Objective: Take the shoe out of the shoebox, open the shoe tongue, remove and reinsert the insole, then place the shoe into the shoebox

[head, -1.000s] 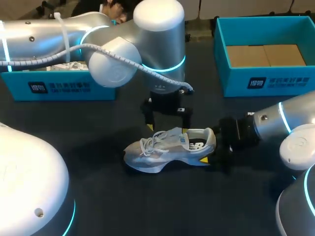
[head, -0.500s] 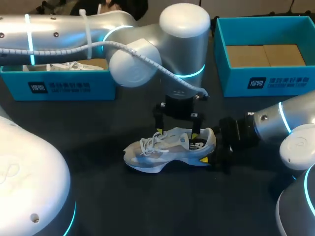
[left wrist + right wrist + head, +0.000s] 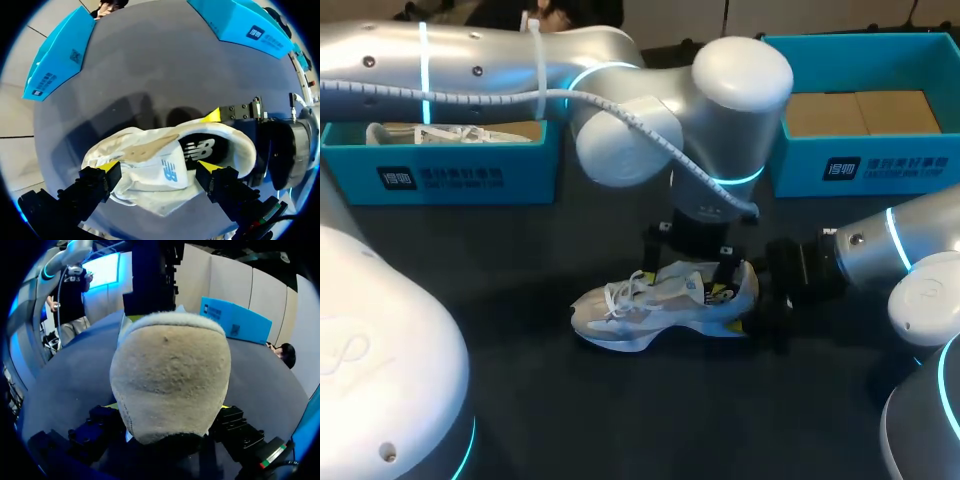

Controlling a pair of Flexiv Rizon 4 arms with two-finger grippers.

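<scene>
White shoe [image 3: 665, 300] on open dark table [image 3: 570, 420]; right tool [image 3: 752, 312] pinches heel [image 3: 170, 375]; left tool [image 3: 159, 166] spread astride collar.

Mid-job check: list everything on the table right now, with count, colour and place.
shoe: 1, white and grey, on its sole mid-table, toe toward my left
left box: 1, teal, far left of the table
right box: 1, teal, far right of the table
second shoe: 1, white, inside the left box
cardboard: brown, on the right box's floor
table: 1, dark
left gripper: 1, yellow tips, open, over the shoe, fingers either side of the tongue
right gripper: 1, yellow tips, shut on the shoe's heel
</scene>
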